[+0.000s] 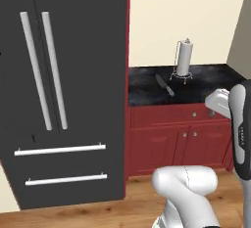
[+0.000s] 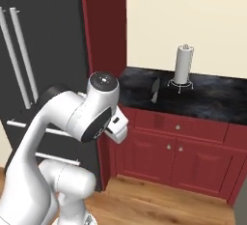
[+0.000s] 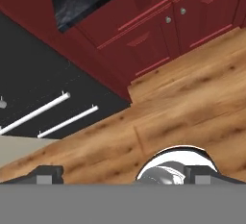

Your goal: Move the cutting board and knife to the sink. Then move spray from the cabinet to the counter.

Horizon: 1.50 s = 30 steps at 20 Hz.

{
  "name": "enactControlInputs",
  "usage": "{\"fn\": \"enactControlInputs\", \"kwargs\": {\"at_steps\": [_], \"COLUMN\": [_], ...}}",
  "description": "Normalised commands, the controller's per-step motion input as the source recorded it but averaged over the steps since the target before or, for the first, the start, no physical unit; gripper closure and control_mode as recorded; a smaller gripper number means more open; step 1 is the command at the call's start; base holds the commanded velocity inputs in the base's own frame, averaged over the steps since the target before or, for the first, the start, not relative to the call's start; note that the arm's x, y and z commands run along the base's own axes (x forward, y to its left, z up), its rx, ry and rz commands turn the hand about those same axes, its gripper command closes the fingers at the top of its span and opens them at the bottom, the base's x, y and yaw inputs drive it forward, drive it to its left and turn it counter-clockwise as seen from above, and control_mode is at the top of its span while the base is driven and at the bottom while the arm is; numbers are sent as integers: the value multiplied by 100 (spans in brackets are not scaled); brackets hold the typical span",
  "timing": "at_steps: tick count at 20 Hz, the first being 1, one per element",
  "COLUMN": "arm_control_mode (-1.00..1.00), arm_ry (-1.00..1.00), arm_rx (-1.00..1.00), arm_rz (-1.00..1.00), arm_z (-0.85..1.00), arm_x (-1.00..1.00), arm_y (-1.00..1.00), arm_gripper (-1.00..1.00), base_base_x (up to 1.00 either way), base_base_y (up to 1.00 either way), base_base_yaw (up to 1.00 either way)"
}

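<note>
My gripper (image 3: 123, 174) hung open over the floor (image 3: 192, 103); the knife (image 1: 164, 85) lay on the counter (image 1: 147, 87), beside the paper-towel roll (image 1: 184, 58).

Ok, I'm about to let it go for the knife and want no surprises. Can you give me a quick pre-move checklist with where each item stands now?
1. Knife located: ok, it lies flat on the black counter.
2. Space around the knife: ok, the paper-towel roll stands apart from it, further back.
3. Gripper free: ok, jaws wide apart in the hand view with nothing between them.
4. Gripper aimed at the knife: not ok, the hand view looks down at the wooden floor and the red cabinet doors.
5. Cutting board located: cannot tell.
6. Sink located: cannot tell.
</note>
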Motion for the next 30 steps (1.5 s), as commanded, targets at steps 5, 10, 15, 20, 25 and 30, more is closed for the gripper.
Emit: {"fn": "enactControlInputs", "kwargs": {"at_steps": [5,10,15,20,25,30], "arm_control_mode": [100,100,100,100,100,100], "arm_ry": [0,0,0,0,0,0], "arm_rx": [0,0,0,0,0,0], "arm_rz": [0,0,0,0,0,0], "arm_z": [0,0,0,0,0,0], "arm_x": [0,0,0,0,0,0], "arm_y": [0,0,0,0,0,0], "arm_gripper": [-100,-100,-100,-100,-100,-100], "base_base_x": [33,14,75,88,92,100], "base_base_y": [-89,-86,-14,17,16,25], "base_base_yaw": [1,0,0,2,2,0]}}
